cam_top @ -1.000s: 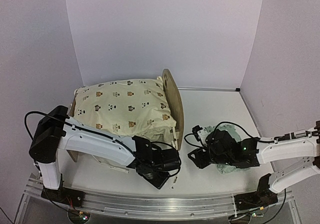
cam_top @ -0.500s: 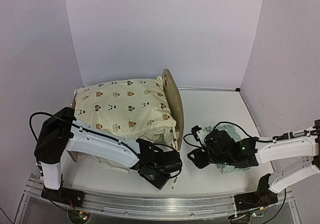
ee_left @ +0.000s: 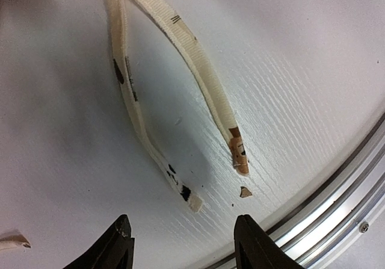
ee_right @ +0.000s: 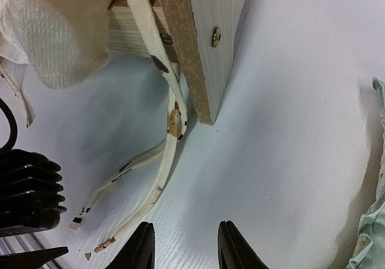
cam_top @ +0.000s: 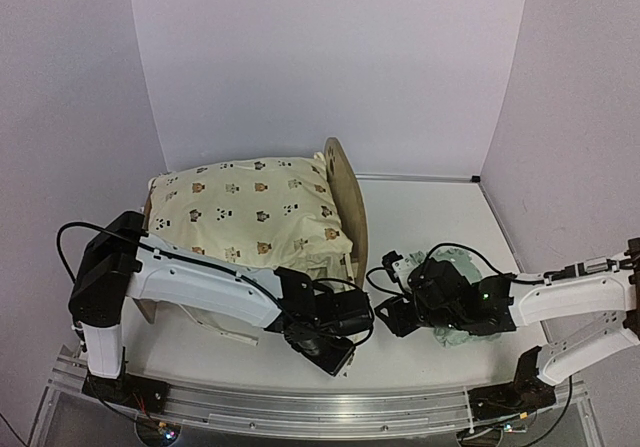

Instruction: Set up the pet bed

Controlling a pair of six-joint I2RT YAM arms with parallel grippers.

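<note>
The pet bed [cam_top: 346, 205] stands on the white table [cam_top: 425, 217], its arched wooden headboard edge-on to the overhead camera. The cream bear-print cushion [cam_top: 245, 212] is heaped on the frame to the left of the headboard and covers the base. Two cushion ties [ee_left: 207, 79] trail from the foot of the headboard across the table toward the aluminium rail [ee_left: 337, 203].

The left gripper [ee_left: 183, 252] hovers low over the loose ends of those ties, just in front of the headboard. Its jaws stand partly apart, with only bare table between them.

The right gripper [ee_right: 183, 248] points at the headboard's near corner from the right. Its jaws are moderately apart and grip nothing. The mint green pillow [cam_top: 458, 336] lies crumpled under the right arm, well to the right of the headboard.
</note>
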